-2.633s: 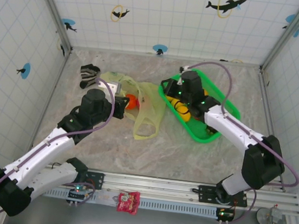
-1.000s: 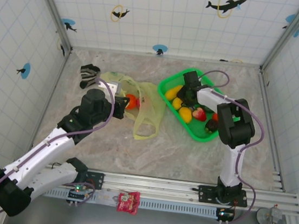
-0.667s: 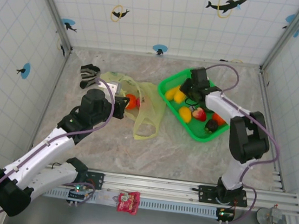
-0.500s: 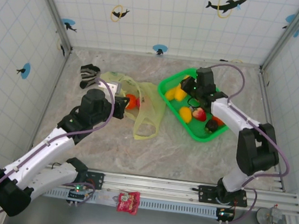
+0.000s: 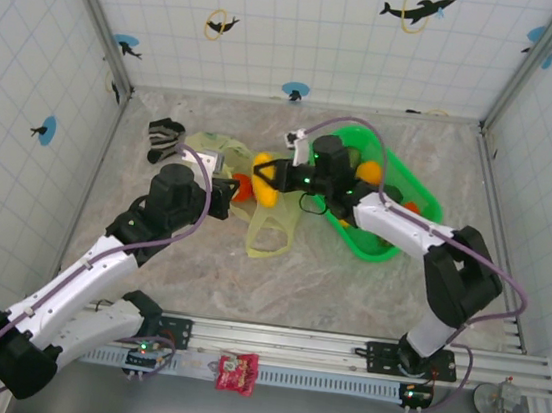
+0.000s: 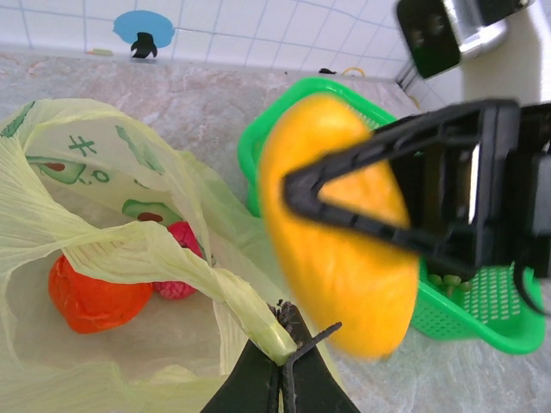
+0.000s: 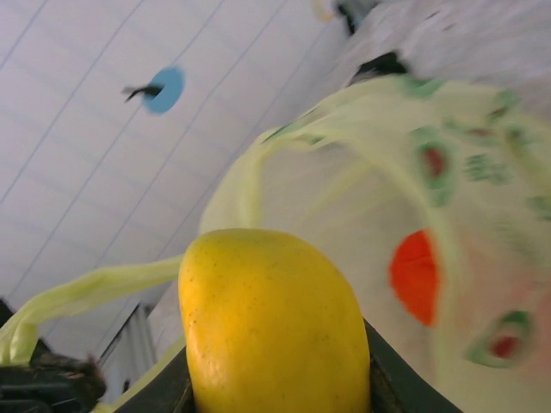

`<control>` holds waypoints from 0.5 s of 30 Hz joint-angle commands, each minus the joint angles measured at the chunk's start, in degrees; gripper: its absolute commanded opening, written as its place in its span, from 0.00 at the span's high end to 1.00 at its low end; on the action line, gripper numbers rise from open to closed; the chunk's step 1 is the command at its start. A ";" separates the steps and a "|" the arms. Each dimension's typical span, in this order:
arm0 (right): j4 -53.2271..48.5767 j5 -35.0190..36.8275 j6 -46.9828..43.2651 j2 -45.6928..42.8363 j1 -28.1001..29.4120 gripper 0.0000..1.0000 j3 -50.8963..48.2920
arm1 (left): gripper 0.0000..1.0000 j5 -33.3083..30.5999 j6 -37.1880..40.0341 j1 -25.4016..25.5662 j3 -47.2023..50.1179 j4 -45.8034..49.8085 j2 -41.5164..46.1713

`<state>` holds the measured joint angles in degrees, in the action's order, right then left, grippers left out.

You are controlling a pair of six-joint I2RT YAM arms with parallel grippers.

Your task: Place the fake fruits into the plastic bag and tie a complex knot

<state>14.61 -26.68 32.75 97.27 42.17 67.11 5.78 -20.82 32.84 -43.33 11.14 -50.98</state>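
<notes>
The pale yellow-green plastic bag lies at the table's middle with its mouth held up. My left gripper is shut on one handle strip, its fingertips pinched tight. An orange fruit and a pink-red fruit lie inside the bag. My right gripper is shut on a yellow fruit and holds it just over the bag's mouth. That yellow fruit sits between my right gripper's jaws, with the bag right behind it. More fruits sit in the basket.
The bright green basket stands right of the bag, under my right arm. A striped sock lies at the back left beside the bag. A small red packet rests on the front rail. Tiled walls close in three sides.
My right gripper closed on the yellow fruit in the basket and swung left with it to the bag's mouth. The left gripper kept hold of the handle without moving.
</notes>
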 commanded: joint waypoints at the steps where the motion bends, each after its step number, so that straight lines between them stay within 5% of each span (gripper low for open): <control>1: 0.78 -7.59 -4.14 4.36 1.69 0.63 3.75 | 1.00 0.66 0.67 0.17 -1.65 0.08 1.11; 8: -3.89 -7.39 -6.48 11.98 3.45 0.63 10.86 | 1.00 2.26 1.22 0.16 -1.66 0.68 1.83; 15: -11.42 3.16 -7.04 20.51 3.94 0.62 23.94 | 1.00 6.22 1.48 0.16 -0.89 -0.09 2.30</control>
<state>6.94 -28.80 27.09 115.52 45.69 85.32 8.78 -20.80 32.84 -43.33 11.22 -49.43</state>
